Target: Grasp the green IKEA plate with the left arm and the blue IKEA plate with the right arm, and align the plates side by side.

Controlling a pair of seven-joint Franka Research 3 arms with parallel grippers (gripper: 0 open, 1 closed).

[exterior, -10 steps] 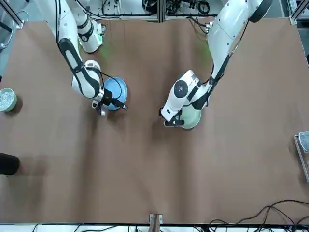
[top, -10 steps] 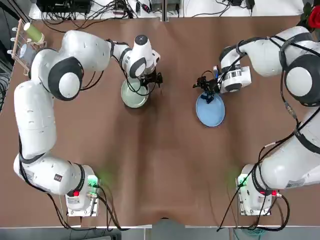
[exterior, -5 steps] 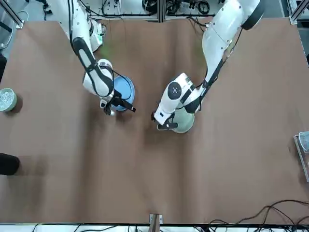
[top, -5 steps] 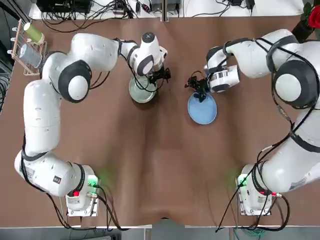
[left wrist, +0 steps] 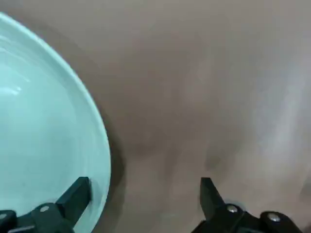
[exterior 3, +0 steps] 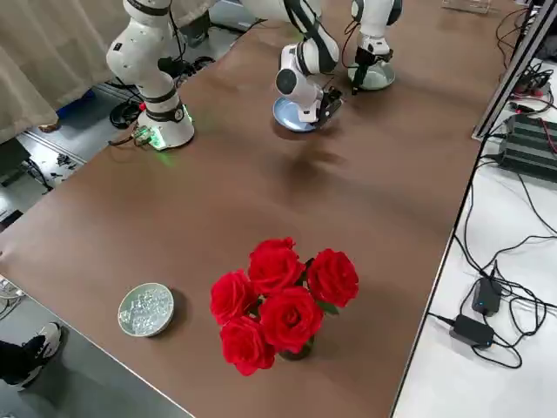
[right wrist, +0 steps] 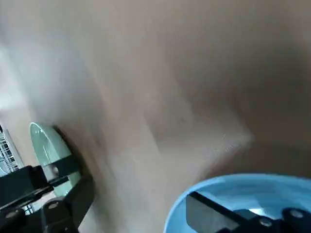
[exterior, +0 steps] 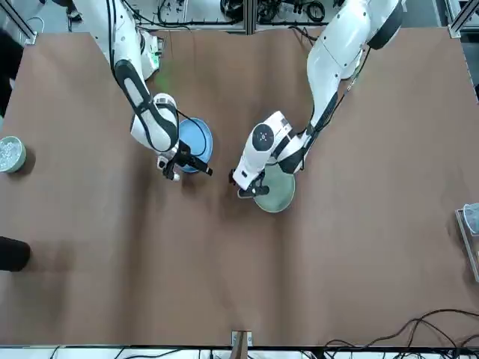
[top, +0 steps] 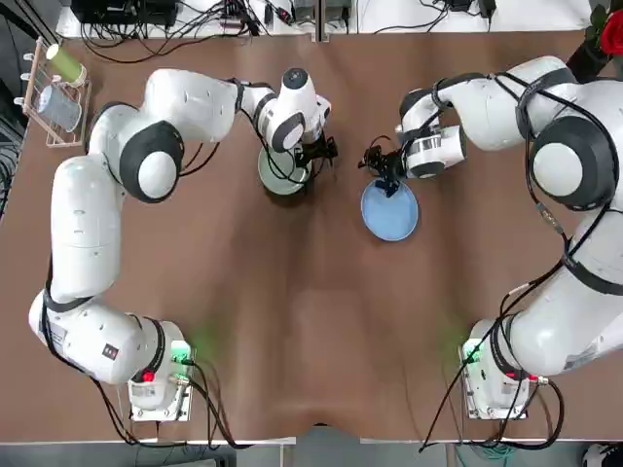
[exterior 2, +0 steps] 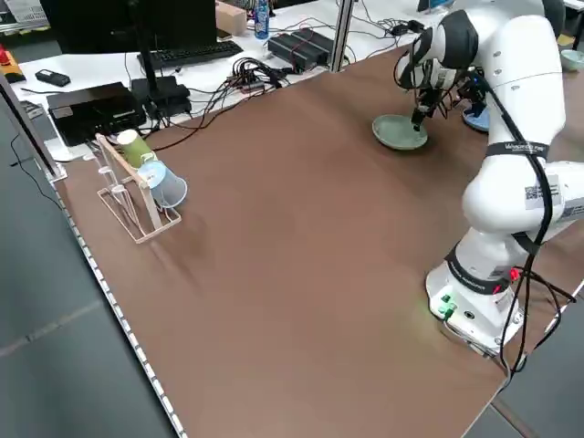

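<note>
- Top view: the brown tabletop spreads in front of both my bases.
- The left arm reaches away from its base, then bends inward over the tabletop's far half.
- The right arm bends inward too, across from the left one.
- On my left, at the tabletop's edge, stands a rack with cups on it.
- Red roses stand in a dark vase at the far right.
- The green IKEA plate lies on the far half of the tabletop, left of the middle, partly under my left hand.
- The blue IKEA plate lies to its right, a little nearer my bases. The two are apart, with bare tabletop between.
- My left hand is spread, one finger over the green plate near its rim and the other beyond it. I cannot tell whether I touch it.
- My right hand is spread too, at the blue plate's far edge: one finger overlaps the plate, the other is outside. Contact, I cannot tell.
- A small bowl of clear pieces sits near the right edge.
</note>
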